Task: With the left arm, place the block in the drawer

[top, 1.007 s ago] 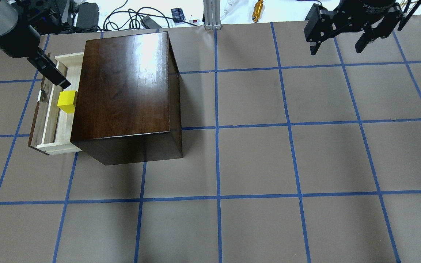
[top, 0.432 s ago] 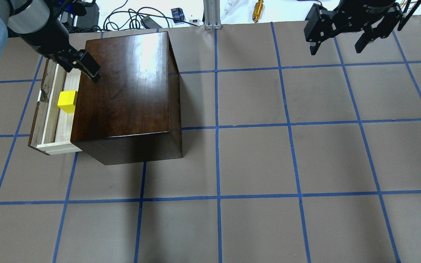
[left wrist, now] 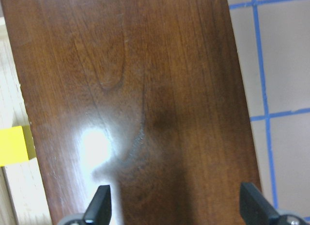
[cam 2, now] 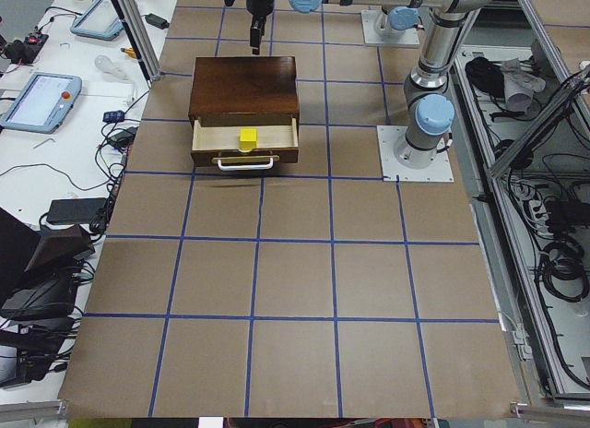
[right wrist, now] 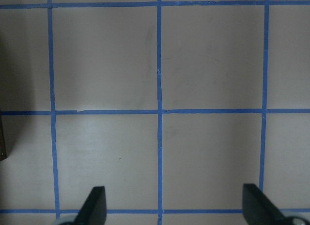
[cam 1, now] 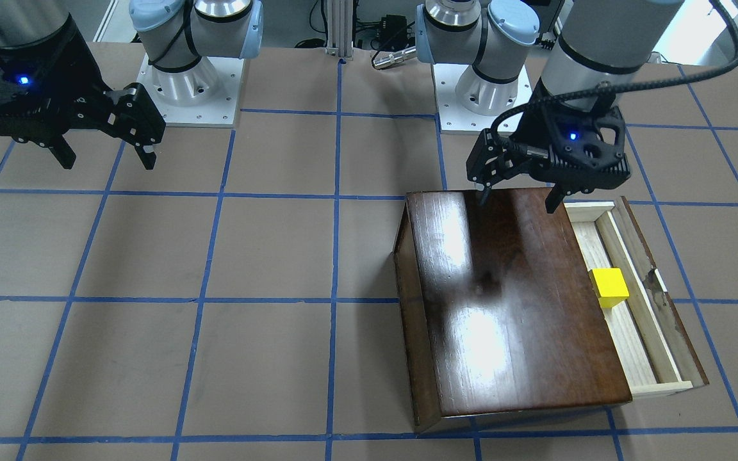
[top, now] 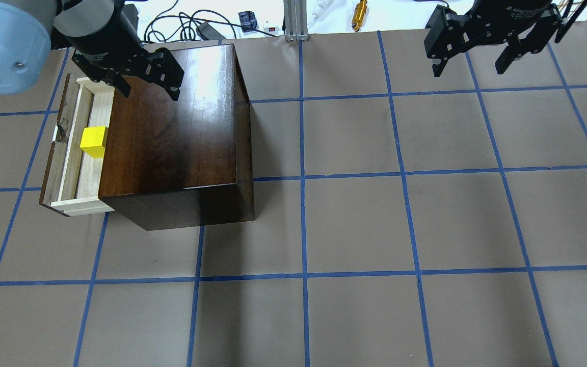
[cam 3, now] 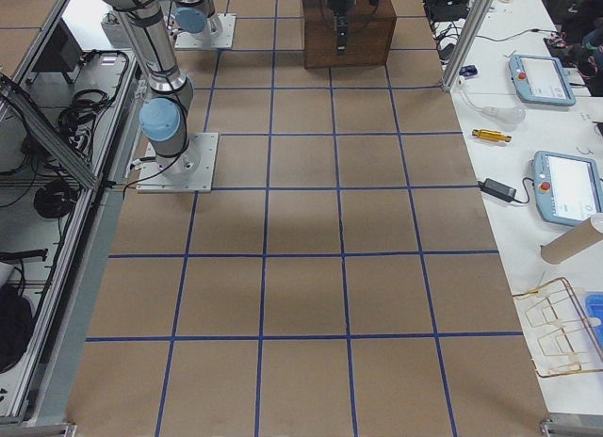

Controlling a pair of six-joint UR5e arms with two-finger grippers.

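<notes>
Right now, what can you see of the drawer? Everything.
The drawer is pulled out of the dark-brown cabinet, toward the robot's left. It is a long, narrow tray of pale unfinished wood, with a darker, worn front panel and a metal pull. The yellow block sits on its floor near mid-length, by the cabinet's face. Nothing else shows in it.

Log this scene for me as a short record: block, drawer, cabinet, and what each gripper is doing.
block: yellow cube, lying in the drawer, not held
drawer: pulled out from the cabinet, open
cabinet: dark brown, nothing resting on its top
left gripper: open, empty, above the cabinet top, clear of the block
right gripper: open, empty, over the table, far from the cabinet
task state: block is in the drawer
</notes>
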